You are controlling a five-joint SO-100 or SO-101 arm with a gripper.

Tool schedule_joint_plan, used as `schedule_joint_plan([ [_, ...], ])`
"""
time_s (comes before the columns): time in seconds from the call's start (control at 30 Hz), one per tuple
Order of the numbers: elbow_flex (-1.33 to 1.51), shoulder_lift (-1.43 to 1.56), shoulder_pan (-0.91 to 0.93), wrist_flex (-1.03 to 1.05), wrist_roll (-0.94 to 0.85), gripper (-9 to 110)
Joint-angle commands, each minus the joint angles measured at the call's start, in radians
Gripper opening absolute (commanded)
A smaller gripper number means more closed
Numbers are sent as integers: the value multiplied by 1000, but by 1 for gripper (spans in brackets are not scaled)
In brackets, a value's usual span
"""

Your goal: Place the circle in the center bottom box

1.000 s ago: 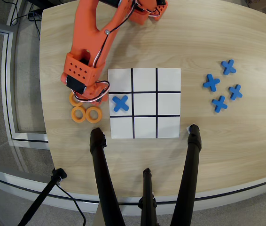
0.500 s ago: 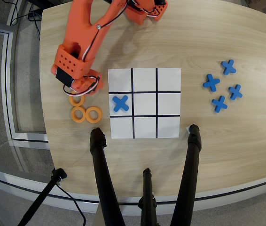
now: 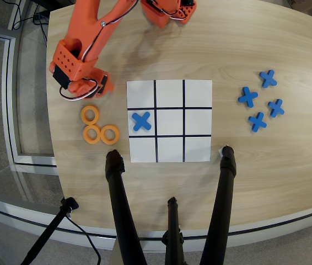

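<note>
A: Where is the hand (image 3: pixel 85 91)?

B: In the overhead view it hangs above the bare worktop (image 3: pixel 266 44), just left of the grid's top row. The arm's body hides the fingers, so I cannot tell whether they are apart, together, or clamped on a ring.

A: And the circle (image 3: pixel 90 115)?

B: Three orange rings show; the nearest lies just below the hand, the other two beyond it. The center bottom box (image 3: pixel 170 94) lies below and to the hand's right, empty. The blue cross (image 3: pixel 141 121) sits between the two.
</note>
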Motion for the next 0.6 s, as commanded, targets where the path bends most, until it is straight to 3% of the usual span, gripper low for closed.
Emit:
schedule_joint_plan([
  [0.0,2,14,20,29,-17,13],
  [0.17,11,18,12,49,-14,0],
  [0.43,28,37,8,64,-20,0],
  [0.57,-18,123,-5,176,-20,0],
])
